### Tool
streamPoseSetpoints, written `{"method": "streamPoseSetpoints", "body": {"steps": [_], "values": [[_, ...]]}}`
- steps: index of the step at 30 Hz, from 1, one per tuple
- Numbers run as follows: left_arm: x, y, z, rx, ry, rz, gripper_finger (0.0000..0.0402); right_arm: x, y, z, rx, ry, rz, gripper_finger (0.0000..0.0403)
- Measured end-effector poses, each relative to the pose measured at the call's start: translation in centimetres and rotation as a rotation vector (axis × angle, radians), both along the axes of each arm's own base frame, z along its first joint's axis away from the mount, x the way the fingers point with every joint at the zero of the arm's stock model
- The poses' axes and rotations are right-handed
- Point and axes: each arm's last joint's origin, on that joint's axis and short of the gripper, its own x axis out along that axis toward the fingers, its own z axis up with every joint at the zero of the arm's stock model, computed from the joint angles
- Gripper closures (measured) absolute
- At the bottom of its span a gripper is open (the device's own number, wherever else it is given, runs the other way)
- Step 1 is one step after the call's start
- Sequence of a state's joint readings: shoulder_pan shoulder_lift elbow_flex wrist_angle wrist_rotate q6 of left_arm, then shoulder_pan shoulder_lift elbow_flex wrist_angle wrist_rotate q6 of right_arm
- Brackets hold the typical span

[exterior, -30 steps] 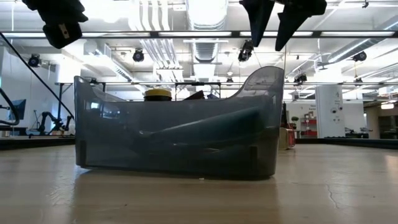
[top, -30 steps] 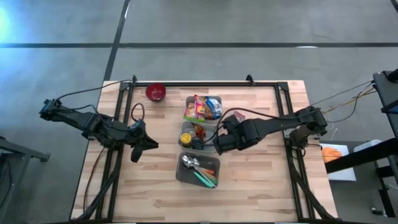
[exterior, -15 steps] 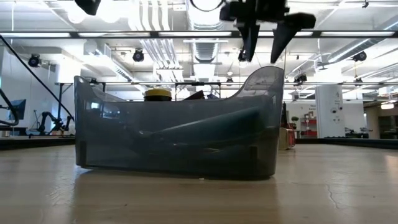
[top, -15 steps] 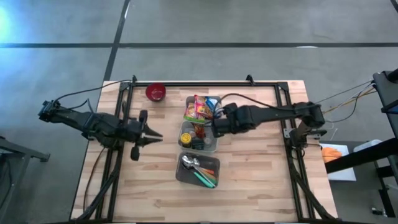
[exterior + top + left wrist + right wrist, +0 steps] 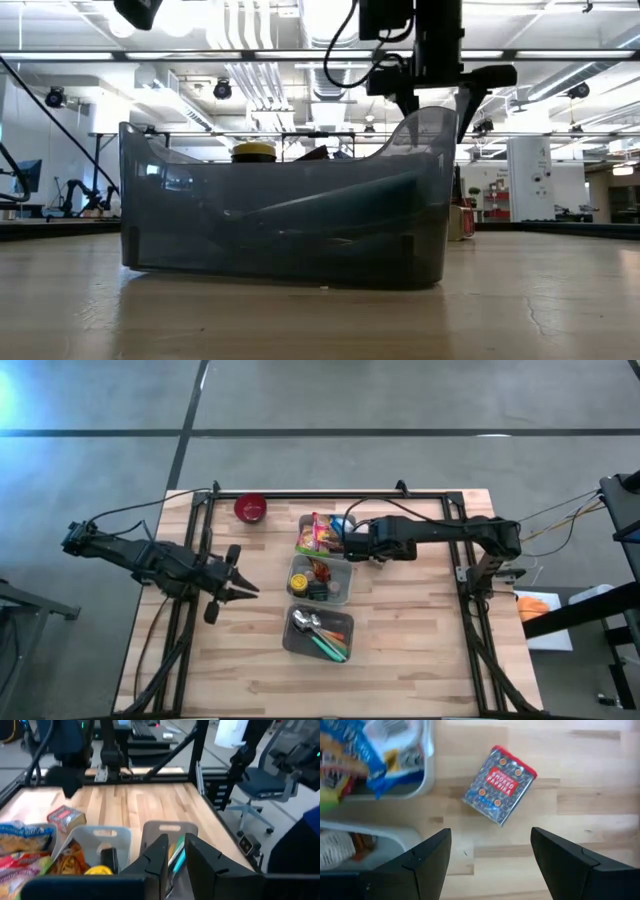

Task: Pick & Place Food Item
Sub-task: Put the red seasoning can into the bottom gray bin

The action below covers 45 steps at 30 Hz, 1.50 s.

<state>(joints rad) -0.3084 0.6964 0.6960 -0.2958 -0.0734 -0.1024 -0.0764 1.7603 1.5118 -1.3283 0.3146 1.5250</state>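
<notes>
A small red-edged tin (image 5: 499,784) printed "smoked paprika" lies flat on the wooden table, beside the bin of snack packets (image 5: 322,534). The left wrist view also shows this tin (image 5: 65,818). My right gripper (image 5: 490,832) hangs open just above the table, pointing down, with the tin a little beyond its fingertips and nothing between them. In the low view my right gripper (image 5: 440,100) shows over the bins. My left gripper (image 5: 240,588) waits over the table's left part. Its fingers (image 5: 159,854) stand a narrow gap apart and hold nothing.
Three grey bins stand in a row down the table's middle: the packet bin, a middle bin (image 5: 318,578) with small items, and a near bin (image 5: 318,633) with cutlery. A red bowl (image 5: 251,508) sits at the far left. Bare wood lies right of the bins.
My right gripper has swung from the middle bin toward the table's far edge, coming down beside the packet bin while rolling at the wrist; it has stayed open. My left gripper has rolled about its own axis and tipped up a little, staying in place.
</notes>
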Motion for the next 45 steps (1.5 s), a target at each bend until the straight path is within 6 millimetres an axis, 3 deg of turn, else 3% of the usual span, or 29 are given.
{"method": "streamPoseSetpoints", "body": {"steps": [5,16,25,29,33,45], "values": [[-0.2,0.1,-0.6,0.020,0.066,0.001,0.0335,-0.1,-0.1,0.1,-0.043,-0.071,-0.103,0.0133],[-0.6,0.2,-1.6,0.052,0.169,0.001,0.0335,-1.1,-0.9,1.2,-0.116,-0.073,-0.137,0.0133],[-0.6,0.2,-1.7,0.054,0.175,0.001,0.0335,-0.5,-1.1,2.3,-0.155,-0.207,-0.033,0.0133],[-0.6,0.2,-1.7,0.054,0.175,0.001,0.0335,-0.6,-1.3,2.2,-0.138,-0.248,-0.158,0.0133],[-0.6,0.2,-1.7,0.054,0.175,0.001,0.0335,-1.1,-1.2,1.1,-0.106,-0.238,-0.282,0.0133],[-0.6,0.2,-1.7,0.054,0.175,0.001,0.0335,-1.7,-3.6,-2.3,0.006,-0.235,-0.359,0.0133]]}}
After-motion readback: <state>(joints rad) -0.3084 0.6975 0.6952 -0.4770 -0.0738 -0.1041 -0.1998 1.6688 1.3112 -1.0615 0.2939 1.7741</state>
